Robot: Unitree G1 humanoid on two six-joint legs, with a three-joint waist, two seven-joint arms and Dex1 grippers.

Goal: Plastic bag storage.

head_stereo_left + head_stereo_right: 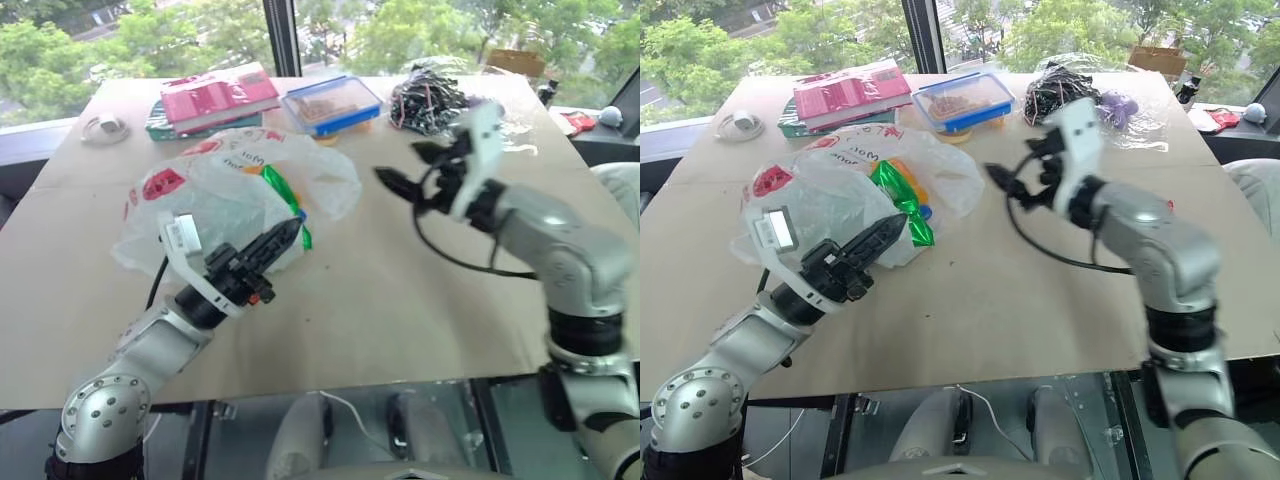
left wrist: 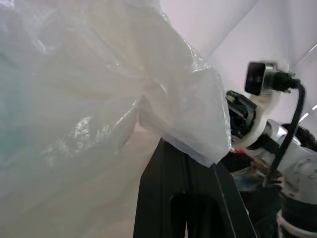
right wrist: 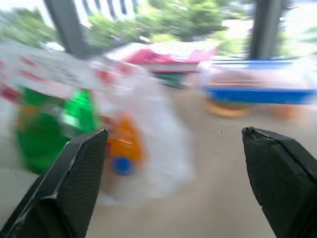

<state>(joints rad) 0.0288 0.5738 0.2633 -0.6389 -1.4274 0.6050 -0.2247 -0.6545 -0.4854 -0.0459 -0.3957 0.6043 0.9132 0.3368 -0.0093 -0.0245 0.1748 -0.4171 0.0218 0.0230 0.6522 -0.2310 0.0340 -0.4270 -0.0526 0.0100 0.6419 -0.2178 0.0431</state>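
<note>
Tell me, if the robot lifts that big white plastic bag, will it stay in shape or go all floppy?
Probably floppy: the plastic bag is thin crinkly film, already slumped in folds on the table. It likely weighs little, but the green packet showing through it may slide around inside. The film looks slippery, so the left gripper might lose its pinch.

Translucent white plastic bag (image 1: 225, 185) with red print, green and orange showing through; pink book (image 1: 218, 96) far left; blue-rimmed clear container (image 1: 331, 104).
</note>
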